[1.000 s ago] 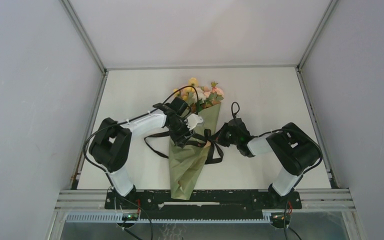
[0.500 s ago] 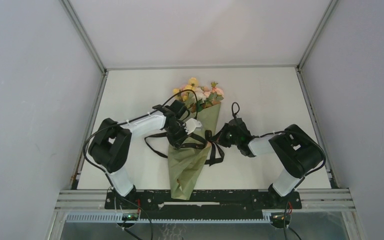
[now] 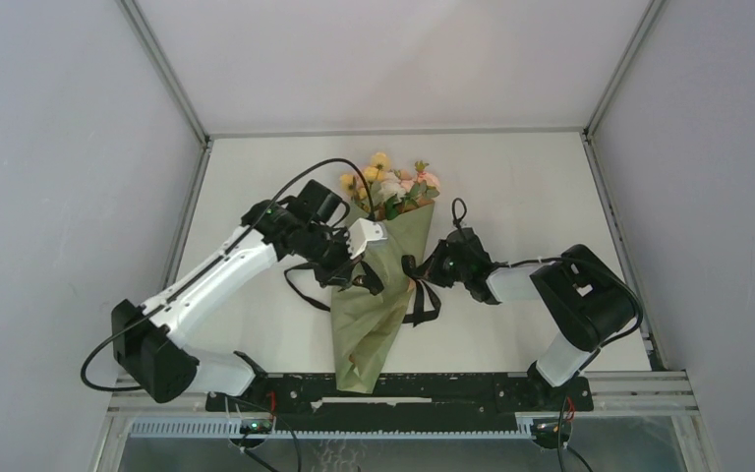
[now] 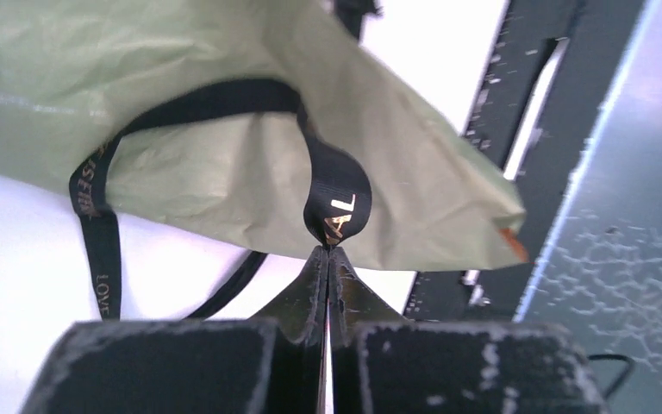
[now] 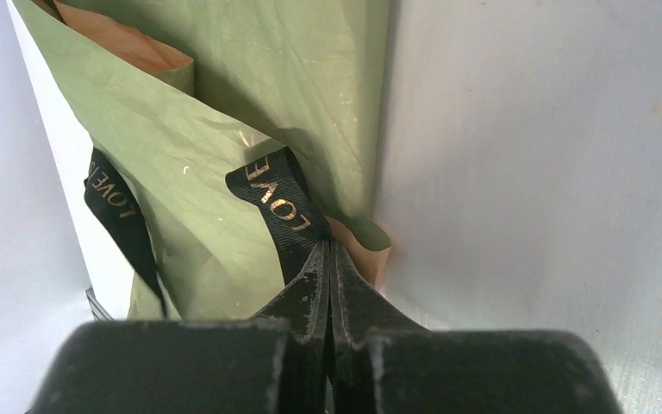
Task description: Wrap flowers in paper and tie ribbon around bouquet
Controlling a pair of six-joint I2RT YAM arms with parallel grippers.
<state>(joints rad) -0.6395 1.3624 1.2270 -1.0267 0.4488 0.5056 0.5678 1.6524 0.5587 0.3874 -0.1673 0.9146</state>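
White table point(image 3: 531, 187) fills the middle of the top view. Bouquet point(image 3: 369, 315) lies lengthwise at frame centre: a cone of olive paper point(image 4: 224, 172), narrow end toward the bottom edge, flowers point(image 3: 393, 180) poking out the upper end. Black ribbon point(image 3: 421, 295) crosses the cone's middle, loops trailing both sides. My left pincer point(image 4: 327, 253), on the cone's left, jaws together, clamped on a ribbon loop. My right pincer point(image 5: 329, 248), on the cone's right, jaws together, pinching the gold-lettered ribbon.

Bright, even light, faint soft shadows (wrist views blurred along the bottom)
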